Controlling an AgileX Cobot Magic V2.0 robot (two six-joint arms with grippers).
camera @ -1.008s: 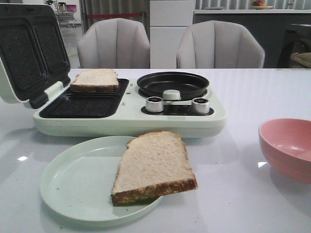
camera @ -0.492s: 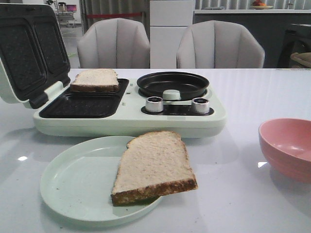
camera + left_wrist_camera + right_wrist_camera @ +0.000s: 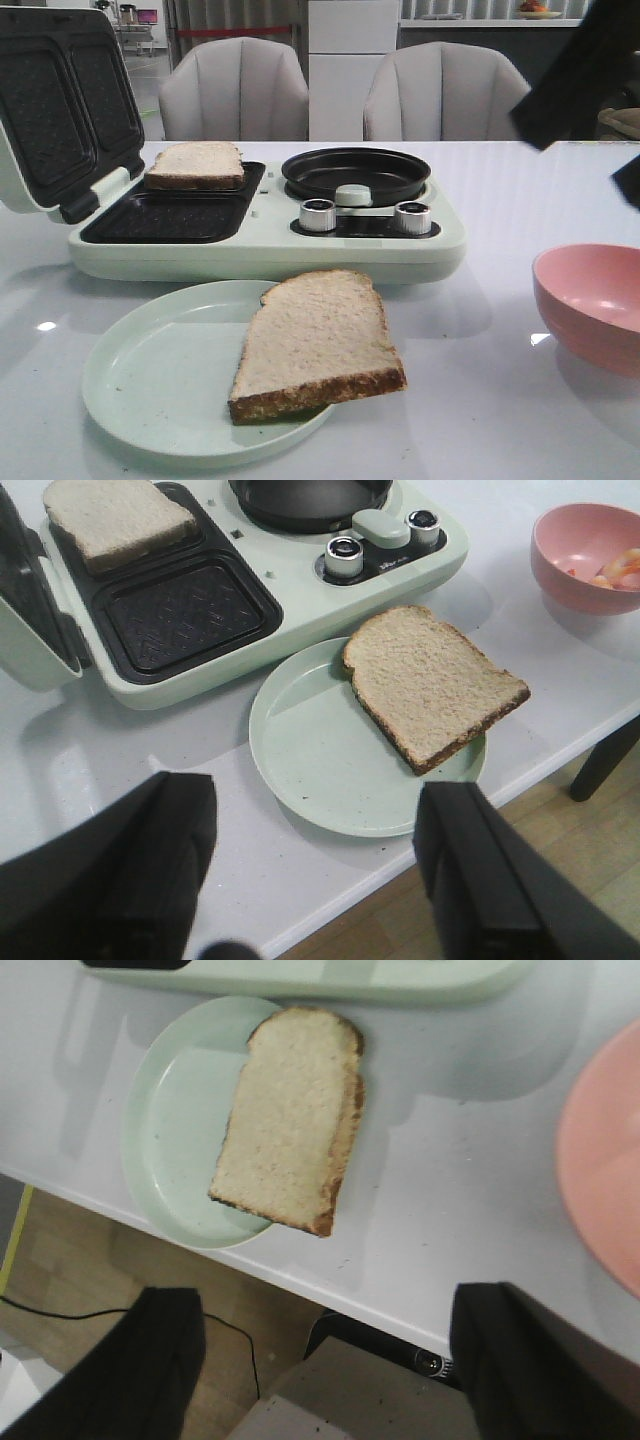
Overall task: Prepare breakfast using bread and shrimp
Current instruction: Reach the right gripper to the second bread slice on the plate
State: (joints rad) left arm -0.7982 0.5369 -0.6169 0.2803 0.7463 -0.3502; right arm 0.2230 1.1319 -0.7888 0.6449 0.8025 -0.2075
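Bread is sitting in two spots, both taken relative to the pale green breakfast maker (image 3: 270, 235): one slice (image 3: 196, 164) is lying in the far well of its open sandwich press, the near well (image 3: 165, 217) beside it bare, and the second slice (image 3: 317, 343) is resting on the pale green plate (image 3: 150, 385) just in front of the machine, its crusted corner overhanging the plate's rim on the bowl side. That overhang is probably helping: it is leaving an edge a finger could get under. The press lid (image 3: 55, 100) is standing open to the left of the wells, so both wells are reachable from above. Shrimp (image 3: 612, 570), orange-red and white, is lying inside the pink bowl (image 3: 593, 305) to the right of the machine, well apart from the plate; only the left wrist view is showing it, since the front view is catching just the bowl's rim and inner wall. The round black pan (image 3: 356, 173) behind the two silver knobs (image 3: 365, 216) is sitting bare, likely awaiting the shrimp. Left gripper (image 3: 320, 870) is hanging over the table edge in front of the plate, fingers partly open, gripping nothing. Right gripper (image 3: 325, 1360) is spread wide and carrying nothing, positioned over the table's front edge between plate and bowl; a dark part of the right arm (image 3: 580, 70) is showing above the bowl.
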